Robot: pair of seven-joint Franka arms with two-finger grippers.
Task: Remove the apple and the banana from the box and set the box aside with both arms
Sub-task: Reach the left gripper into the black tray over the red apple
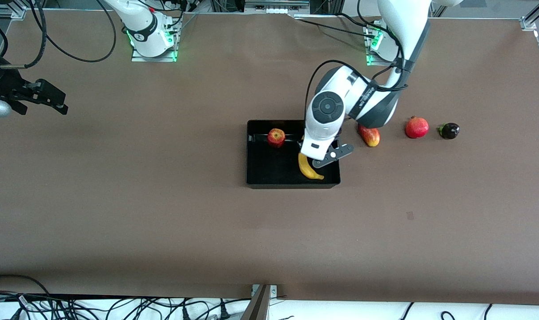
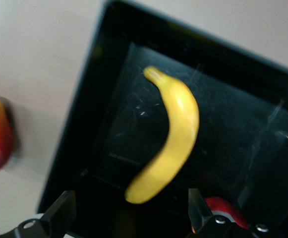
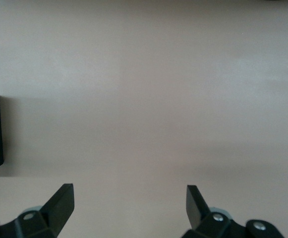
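Inside the black bin (image 1: 256,153), the end toward the right arm is bare floor, wide open. The left gripper (image 1: 316,156) crowds the other end, fingers spread over the banana (image 1: 309,170), while the apple (image 1: 276,138) hugs the wall farthest from the front camera.

A robotics lab: two white arms bolted on metal base plates (image 1: 154,55) lit green along one edge of a brown-covered table (image 1: 162,213), aluminium framing (image 1: 534,20) at its corner, and loose black cables (image 1: 118,306) tangled along the front edge.
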